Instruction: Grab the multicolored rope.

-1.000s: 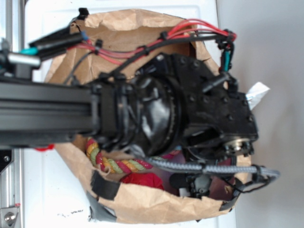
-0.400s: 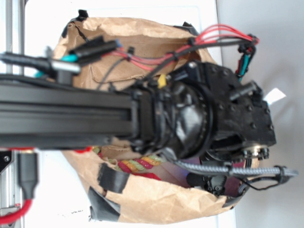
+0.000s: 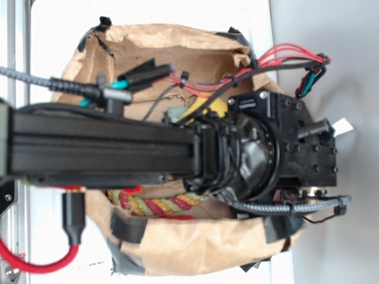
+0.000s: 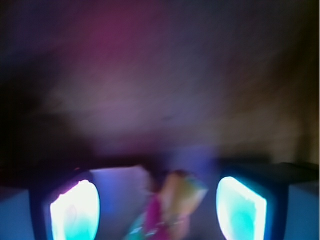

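Observation:
The multicolored rope (image 3: 157,206), twisted from red, yellow and light green strands, lies along the near side inside the brown paper bag (image 3: 195,245). The black arm crosses above the bag and hides its middle and the gripper in the exterior view. The wrist view is dark and blurred. My gripper (image 4: 157,210) is open there, its two bright pads (image 4: 75,212) far apart. A blurred red, yellow and green piece of the rope (image 4: 172,202) sits between them, touching neither pad.
The bag stands on a white table (image 3: 53,248), its crumpled walls rising around the arm. Something yellow (image 3: 211,108) and something teal (image 3: 176,113) peek out beside the arm. Red and black cables (image 3: 278,59) loop over the bag's right edge. A grey surface lies to the right.
The arm has shifted right, over the bag's right side. More of the rope's length shows along the near wall, and only a thin strip of the red thing beside it is still visible.

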Robot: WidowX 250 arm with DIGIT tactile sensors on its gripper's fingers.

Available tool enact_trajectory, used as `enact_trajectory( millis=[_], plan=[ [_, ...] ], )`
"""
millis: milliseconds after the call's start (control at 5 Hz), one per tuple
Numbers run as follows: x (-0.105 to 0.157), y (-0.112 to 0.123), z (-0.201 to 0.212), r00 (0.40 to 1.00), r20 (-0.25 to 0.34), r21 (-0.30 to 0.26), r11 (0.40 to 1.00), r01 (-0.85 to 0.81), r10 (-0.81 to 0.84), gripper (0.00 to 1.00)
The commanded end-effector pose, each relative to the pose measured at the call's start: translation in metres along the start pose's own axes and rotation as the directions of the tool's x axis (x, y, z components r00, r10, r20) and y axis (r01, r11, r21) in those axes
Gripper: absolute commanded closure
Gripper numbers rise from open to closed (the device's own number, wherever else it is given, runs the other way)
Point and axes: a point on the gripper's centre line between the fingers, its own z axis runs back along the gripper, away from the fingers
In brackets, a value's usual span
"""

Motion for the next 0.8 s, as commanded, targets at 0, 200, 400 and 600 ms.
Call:
enact_trajectory(
  millis=[0,200,400,600],
  plan=[
    [0.015,0.018,0.026,0.992,0.128,0.043,0.999,-0.013,0.008,0.00],
    [0.015,0.018,0.026,0.992,0.128,0.043,0.999,-0.013,0.008,0.00],
    [0.015,0.018,0.026,0.992,0.128,0.043,0.999,-0.013,0.008,0.00],
    [-0.003,0.023,0.022,0.997,-0.028,-0.007,0.997,-0.073,0.073,0.00]
  ],
)
